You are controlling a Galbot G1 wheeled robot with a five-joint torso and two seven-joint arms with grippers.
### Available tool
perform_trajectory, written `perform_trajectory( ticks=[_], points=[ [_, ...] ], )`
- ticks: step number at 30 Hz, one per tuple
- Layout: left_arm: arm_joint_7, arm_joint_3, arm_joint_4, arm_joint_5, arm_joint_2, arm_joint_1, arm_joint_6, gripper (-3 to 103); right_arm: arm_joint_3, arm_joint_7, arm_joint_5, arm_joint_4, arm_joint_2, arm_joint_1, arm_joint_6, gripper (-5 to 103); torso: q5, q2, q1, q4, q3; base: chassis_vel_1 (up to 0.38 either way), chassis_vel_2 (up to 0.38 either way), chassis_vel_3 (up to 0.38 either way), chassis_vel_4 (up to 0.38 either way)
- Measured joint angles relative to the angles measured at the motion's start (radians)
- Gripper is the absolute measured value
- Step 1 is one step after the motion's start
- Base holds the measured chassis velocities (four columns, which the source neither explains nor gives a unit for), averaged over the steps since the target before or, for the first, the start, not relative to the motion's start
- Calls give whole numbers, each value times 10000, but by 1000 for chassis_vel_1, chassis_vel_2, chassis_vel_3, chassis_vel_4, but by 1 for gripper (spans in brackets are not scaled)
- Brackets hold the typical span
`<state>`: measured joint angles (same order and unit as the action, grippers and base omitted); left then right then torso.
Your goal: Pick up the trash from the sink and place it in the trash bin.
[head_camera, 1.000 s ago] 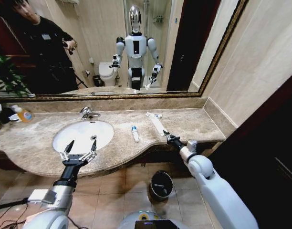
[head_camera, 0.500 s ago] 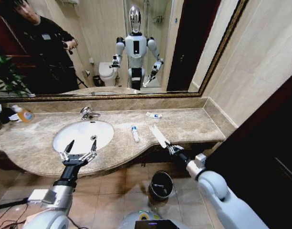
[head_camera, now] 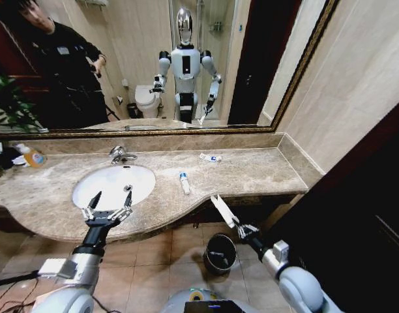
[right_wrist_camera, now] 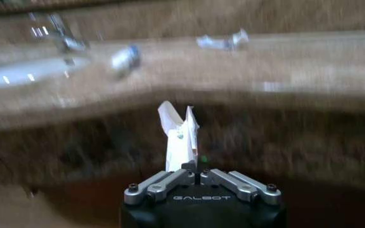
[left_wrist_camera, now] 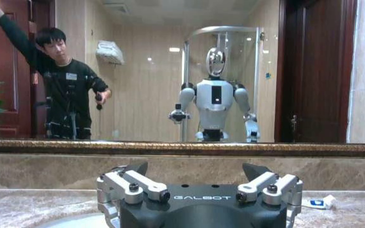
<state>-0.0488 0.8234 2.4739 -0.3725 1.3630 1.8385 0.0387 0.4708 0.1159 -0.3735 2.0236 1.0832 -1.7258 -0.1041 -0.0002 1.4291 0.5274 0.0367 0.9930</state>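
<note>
Head view, lower right of frame: right gripper [head_camera: 239, 228] sits below the front edge of the marble counter [head_camera: 265, 171], fingers pinched tight on the lower end of a long flat white packet [head_camera: 222, 210]. The packet sticks up and to the left from the claw, off the counter, in the air. Right wrist view confirms it: the jaws are closed on the white packet [right_wrist_camera: 181, 137], which stands up from the claw with its far end split in two points.

Trash bin [head_camera: 220, 252], small, black, shiny rim, stands on the tiled floor in the lower centre, just left of and below the right gripper.

Left gripper [head_camera: 109, 207], lower left, hangs over the near rim of the white sink [head_camera: 115, 182], fingers spread wide, holding nothing.

On the counter: a small white tube with blue cap [head_camera: 184, 182] lies right of the sink; a flat white packet with blue mark [head_camera: 210, 157] lies nearer the mirror wall.
</note>
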Motion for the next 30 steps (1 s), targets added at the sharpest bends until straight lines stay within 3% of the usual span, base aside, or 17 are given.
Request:
perform_trajectory(
  ticks=[17, 25, 30],
  points=[
    [0, 0, 0, 0, 0, 0, 0, 100, -426, 177, 2949, -5645, 2562, 2658, 982, 0, 1, 0, 1, 1, 1, 0, 0, 0, 0],
    [0, 0, 0, 0, 0, -1, 0, 100, -239, 4, 3311, -7272, 3211, 3186, 1489, 0, 0, 0, 1, 1, 1, 0, 0, 0, 0],
    [0, 0, 0, 0, 0, 0, 0, 100, -221, -220, 3409, -8070, 3270, 3416, 1876, 0, 1, 0, 1, 1, 1, 0, 0, 0, 0]
  ],
)
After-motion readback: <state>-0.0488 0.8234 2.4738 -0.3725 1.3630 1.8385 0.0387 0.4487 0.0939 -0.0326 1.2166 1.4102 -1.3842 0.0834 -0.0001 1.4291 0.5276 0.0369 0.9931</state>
